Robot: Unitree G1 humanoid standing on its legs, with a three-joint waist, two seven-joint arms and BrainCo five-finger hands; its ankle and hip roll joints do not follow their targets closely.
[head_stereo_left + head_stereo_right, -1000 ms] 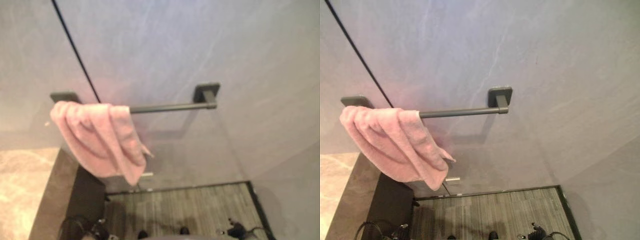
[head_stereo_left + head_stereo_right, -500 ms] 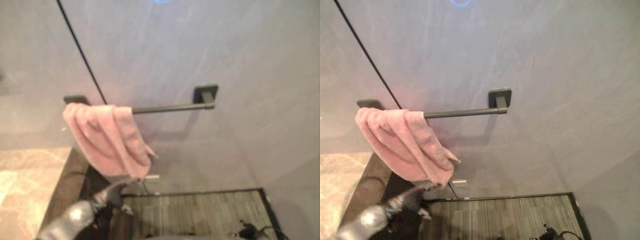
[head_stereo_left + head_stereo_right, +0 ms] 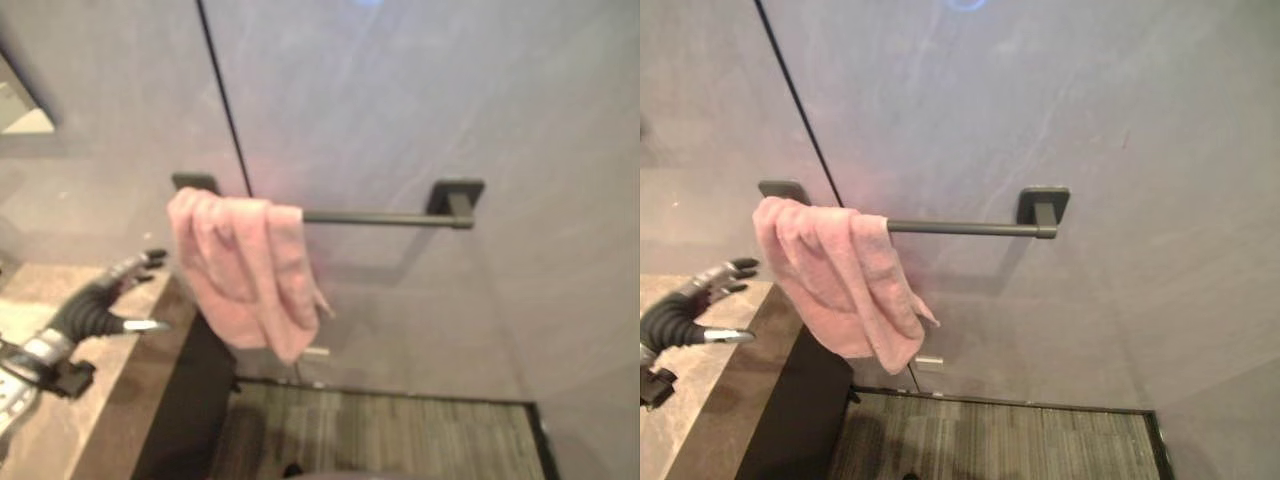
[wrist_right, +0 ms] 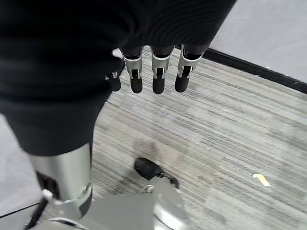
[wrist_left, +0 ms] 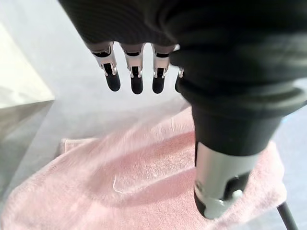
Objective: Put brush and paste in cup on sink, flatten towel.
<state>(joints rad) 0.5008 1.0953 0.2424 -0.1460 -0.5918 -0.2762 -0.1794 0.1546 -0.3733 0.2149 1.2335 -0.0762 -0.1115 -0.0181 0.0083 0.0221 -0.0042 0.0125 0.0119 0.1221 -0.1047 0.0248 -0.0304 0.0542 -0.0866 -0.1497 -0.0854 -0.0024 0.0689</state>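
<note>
grey wall (image 3: 400, 90), striped floor (image 3: 1000, 440), stone counter (image 3: 60, 400)

towel (image 3: 250, 275) on rail's (image 3: 385, 217) left end; left hand (image 3: 105, 300) left of it

1. This is a bathroom, going by its fittings.
2. A dark towel bar (image 3: 960, 228) is fixed to the smooth grey wall (image 3: 1060, 100) near the centre of view.
3. A pink towel (image 3: 835, 285) hangs bunched at the bar's 9 o'clock end.
4. At 8 o'clock sits a stone-topped vanity counter (image 3: 60, 400) with a dark side.
5. Grey wood-grain floor (image 3: 1000, 440) lies at 6 o'clock.
</note>
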